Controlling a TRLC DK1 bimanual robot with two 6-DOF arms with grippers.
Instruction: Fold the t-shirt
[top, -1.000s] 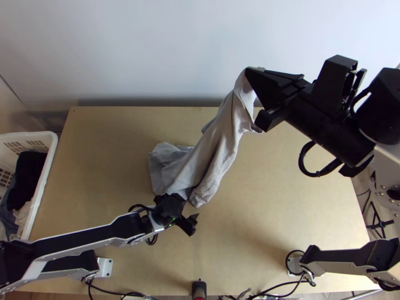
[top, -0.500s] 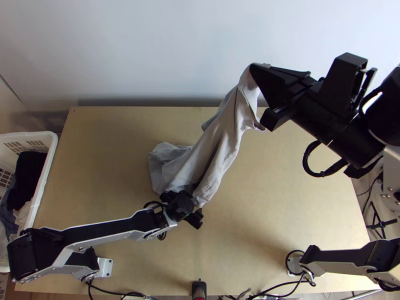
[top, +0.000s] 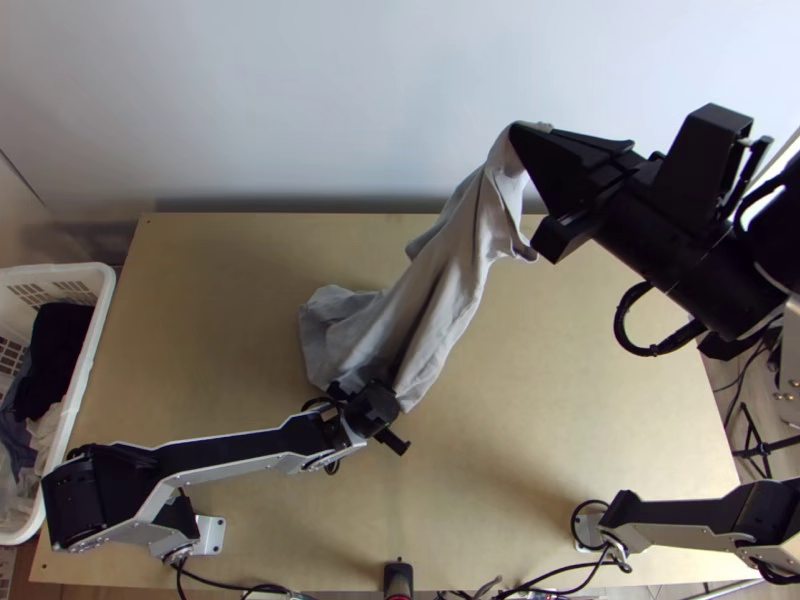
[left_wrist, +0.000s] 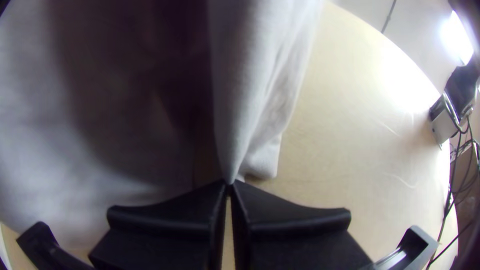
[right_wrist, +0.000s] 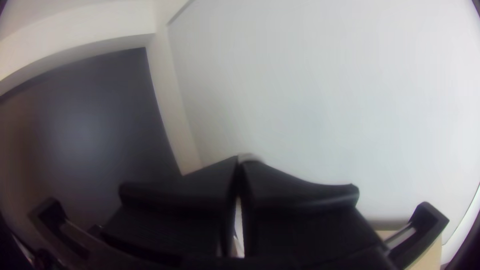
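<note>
Pinching one end of the shirt (top: 445, 285), the right gripper (top: 518, 130) held it above the table (top: 570, 400), while the left gripper (top: 370, 405) was closed on the lower part.

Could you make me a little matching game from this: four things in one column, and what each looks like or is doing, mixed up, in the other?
1. T-shirt
2. Left gripper
3. Right gripper
4. Basket

A. Pinches the T-shirt's raised end
B. White, with dark cloth inside
C. Pale grey, partly lifted
D. Pinches the T-shirt's near end in the top view

Pairs: 1-C, 2-D, 3-A, 4-B
</note>
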